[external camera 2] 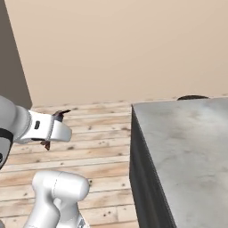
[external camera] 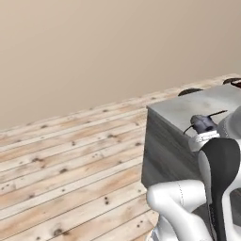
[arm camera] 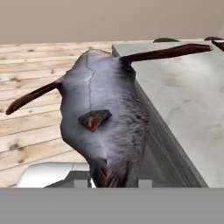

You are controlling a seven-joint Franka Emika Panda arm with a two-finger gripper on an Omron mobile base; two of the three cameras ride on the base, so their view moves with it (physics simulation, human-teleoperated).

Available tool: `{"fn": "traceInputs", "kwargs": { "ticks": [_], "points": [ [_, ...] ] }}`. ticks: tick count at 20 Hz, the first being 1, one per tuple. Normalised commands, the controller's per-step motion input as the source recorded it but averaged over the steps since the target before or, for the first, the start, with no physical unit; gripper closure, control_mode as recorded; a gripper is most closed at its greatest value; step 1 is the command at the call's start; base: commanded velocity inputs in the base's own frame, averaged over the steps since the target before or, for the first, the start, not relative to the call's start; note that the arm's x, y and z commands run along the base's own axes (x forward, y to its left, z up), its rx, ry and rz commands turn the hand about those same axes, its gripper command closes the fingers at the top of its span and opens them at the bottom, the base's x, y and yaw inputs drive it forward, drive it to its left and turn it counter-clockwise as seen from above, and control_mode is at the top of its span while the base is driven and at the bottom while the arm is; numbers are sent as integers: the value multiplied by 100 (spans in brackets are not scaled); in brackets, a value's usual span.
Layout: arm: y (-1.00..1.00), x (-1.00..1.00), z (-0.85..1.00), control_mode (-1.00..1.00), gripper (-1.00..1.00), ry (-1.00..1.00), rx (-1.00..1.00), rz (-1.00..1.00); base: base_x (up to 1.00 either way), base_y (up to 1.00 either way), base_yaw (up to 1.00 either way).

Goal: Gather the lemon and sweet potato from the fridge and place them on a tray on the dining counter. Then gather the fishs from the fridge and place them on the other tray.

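Observation:
A grey fish with dark red fins hangs in my gripper, which is shut on its lower end. In the hand view the fish hides most of the fingers. My gripper hovers beside the near left corner of the dining counter, with a thin dark fin sticking out. From the right side, the gripper is over the wooden floor, left of the dining counter, with bits of fish showing above and below it. The lemon, sweet potato, fridge and trays are out of view.
The counter's dark grey side drops to the plank floor. A dark stool top peeks over the counter's far edge. A plain beige wall stands behind. A tall dark panel is at the left.

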Motion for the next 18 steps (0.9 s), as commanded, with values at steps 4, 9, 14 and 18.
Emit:
{"fn": "traceInputs", "kwargs": {
  "ticks": [4, 9, 14, 18],
  "points": [
    [0, 0, 0, 100, 100, 0, 0, 0, 100, 3, 0],
    [0, 0, 0, 100, 100, 0, 0, 0, 97, 3, -19],
    [0, 0, 0, 100, 100, 0, 0, 0, 86, 17, -40],
    [0, 0, 0, 100, 100, 0, 0, 0, 70, 28, -44]
  ]
}}
